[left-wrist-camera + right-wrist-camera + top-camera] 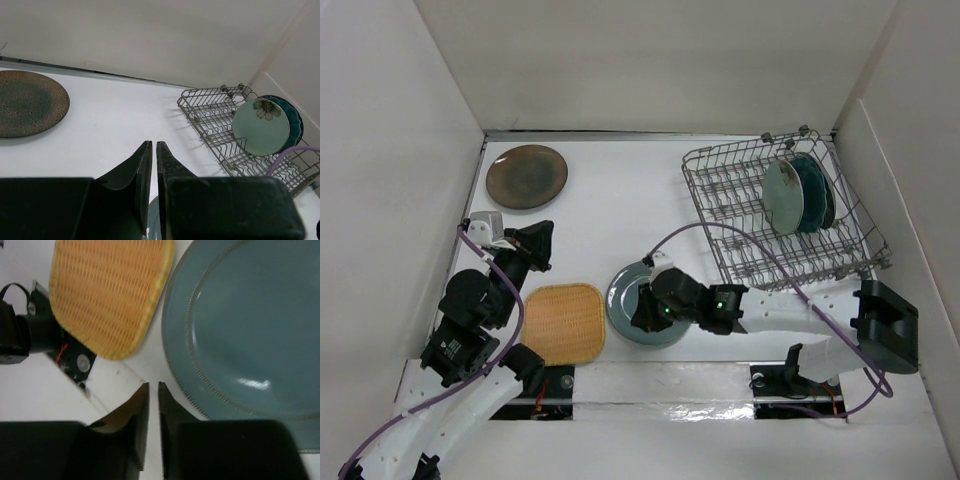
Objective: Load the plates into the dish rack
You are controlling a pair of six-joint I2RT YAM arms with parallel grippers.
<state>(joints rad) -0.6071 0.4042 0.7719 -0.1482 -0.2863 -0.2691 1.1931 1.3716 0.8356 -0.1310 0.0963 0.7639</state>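
The dish rack [780,215] stands at the back right and holds a pale green floral plate [783,196] and a teal plate [817,192] upright. A dark brown plate [527,177] lies at the back left. A tan woven plate [563,322] and a grey-blue plate [620,292] lie near the front. My right gripper [642,315] is shut and empty, low over the grey-blue plate's near edge [250,330], with its tips [153,385] over that plate. My left gripper [540,238] is shut and empty [152,145], above the table behind the tan plate.
White walls enclose the table on three sides. The left wrist view shows the brown plate [27,102] at left and the rack [215,120] at right. A purple cable [760,255] loops from the right arm in front of the rack. The arm bases' black mounts [30,335] sit at the near edge.
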